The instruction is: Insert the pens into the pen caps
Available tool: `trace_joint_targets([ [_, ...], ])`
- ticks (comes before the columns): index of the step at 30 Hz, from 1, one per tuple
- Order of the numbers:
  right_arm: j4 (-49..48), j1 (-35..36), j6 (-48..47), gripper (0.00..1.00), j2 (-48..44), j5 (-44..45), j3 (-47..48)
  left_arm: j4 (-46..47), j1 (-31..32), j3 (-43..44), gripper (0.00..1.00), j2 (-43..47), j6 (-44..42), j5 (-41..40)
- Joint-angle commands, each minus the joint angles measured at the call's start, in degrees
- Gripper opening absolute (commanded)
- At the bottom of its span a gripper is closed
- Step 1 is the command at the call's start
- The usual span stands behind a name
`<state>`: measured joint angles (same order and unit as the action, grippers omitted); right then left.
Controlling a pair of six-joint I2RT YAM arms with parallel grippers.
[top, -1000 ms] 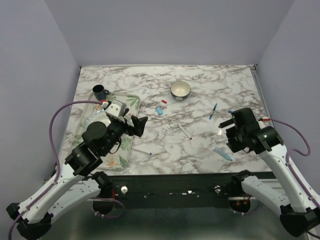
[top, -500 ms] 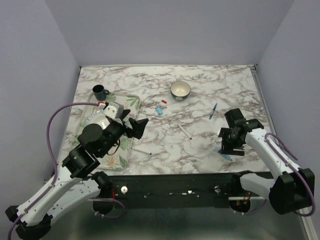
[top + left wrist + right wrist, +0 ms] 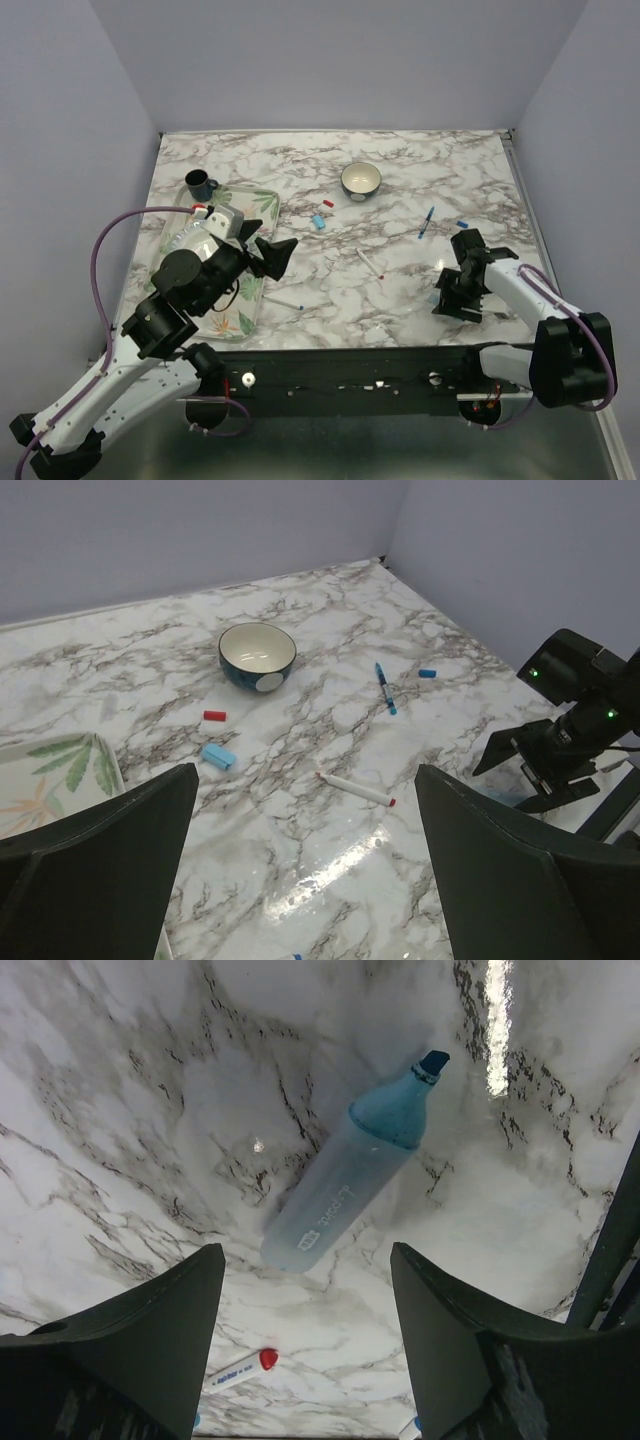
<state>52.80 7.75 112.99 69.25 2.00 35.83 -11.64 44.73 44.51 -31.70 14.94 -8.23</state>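
The right gripper [image 3: 447,298] stands low over the near right part of the marble table [image 3: 300,160]. Its two fingers [image 3: 150,1350] are spread apart and nothing is clasped between them. In the right wrist view the pale blue marker [image 3: 345,1175] lies flat on the table in the gap between these fingers. It lies slanted, with its dark tip [image 3: 434,1060] pointing away from the gripper and its blunt end close to the line of the fingertips. Neither finger touches it. The top view hardly shows the marker, because the gripper covers it.

The white pen with red tip [image 3: 369,263] lies to the left of this gripper, well apart from it. The dark blue pen [image 3: 427,221] and the small blue cap [image 3: 462,224] lie on the far side of the gripper, near each other but not touching. The red cap [image 3: 327,202] and the light blue cap [image 3: 318,221] lie close together in the middle of the table, just left of the bowl [image 3: 361,180] and a little nearer. The white pen with blue tip [image 3: 283,301] lies by the near edge, just right of the leaf-patterned tray [image 3: 268,200].

The left gripper [image 3: 280,257] hangs above the right edge of the tray with its jaws wide and holds nothing. A dark mug [image 3: 198,183] stands at the far left corner of the tray.
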Motion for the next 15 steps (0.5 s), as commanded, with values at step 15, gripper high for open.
trace_joint_targets([
  [15, -1.9, -0.8, 2.67, 0.6, 7.3, 5.73, 0.91, 1.36, -0.26, 0.14, 0.99, 0.5, 0.18, 0.14],
])
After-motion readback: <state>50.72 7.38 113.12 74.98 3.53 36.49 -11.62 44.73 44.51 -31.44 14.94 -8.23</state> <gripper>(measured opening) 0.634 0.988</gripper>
